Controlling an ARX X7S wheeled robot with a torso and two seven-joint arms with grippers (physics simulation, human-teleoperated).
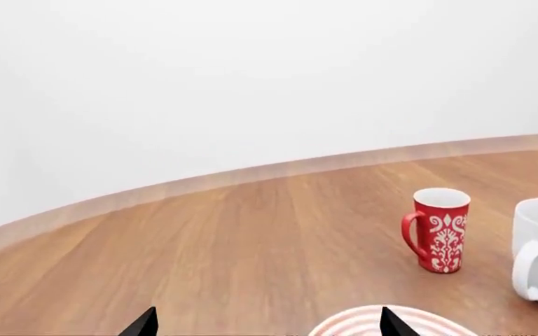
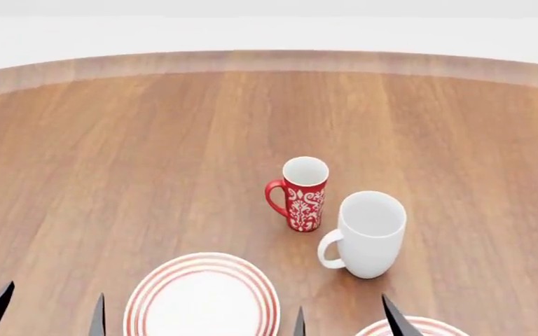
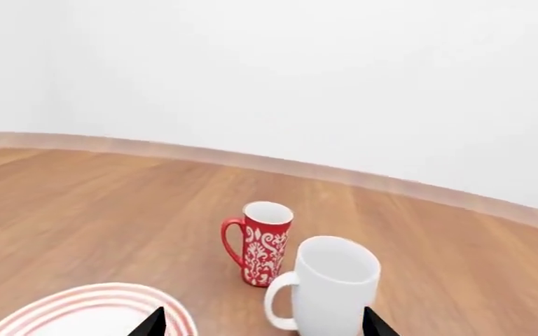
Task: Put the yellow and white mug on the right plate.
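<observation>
Wooden bench (image 2: 138, 154): both end effectors, left (image 2: 45, 311) and right (image 2: 344, 318), gape wide, empty; right plate (image 2: 419, 327) lies flat at the near edge.

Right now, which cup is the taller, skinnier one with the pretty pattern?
The red-and-white patterned mug. It's slim, with white swirls on red and a red handle. The white mug beside it is plain and wider.

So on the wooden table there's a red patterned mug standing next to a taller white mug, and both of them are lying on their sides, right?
Not quite. The red patterned mug and the white mug do stand side by side on the wooden table, but both are upright with their openings facing up, not lying on their sides. The head view shows this most clearly.
</observation>
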